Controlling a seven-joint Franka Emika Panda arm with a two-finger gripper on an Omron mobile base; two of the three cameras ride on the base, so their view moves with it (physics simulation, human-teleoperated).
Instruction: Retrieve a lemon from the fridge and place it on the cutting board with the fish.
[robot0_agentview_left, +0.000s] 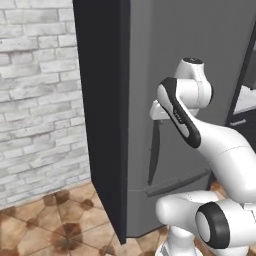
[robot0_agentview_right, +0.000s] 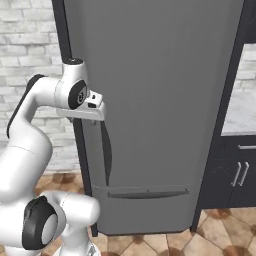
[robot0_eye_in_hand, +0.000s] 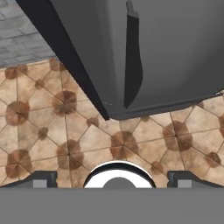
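Hand (robot0_eye_in_hand: 112, 178) open, above fridge (robot0_agentview_right: 160, 75) handle (robot0_agentview_right: 106, 150)

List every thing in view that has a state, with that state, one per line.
fridge: door shut, nothing of the inside showing.
fridge handle: free, not gripped; the hand sits just above its top end.
lower drawer: shut.
gripper: open, empty, looking down along the door at the tiled floor.

Dark grey fridge (robot0_agentview_right: 160, 100), black handle (robot0_agentview_right: 106, 155), brown patterned floor tiles (robot0_eye_in_hand: 43, 131).
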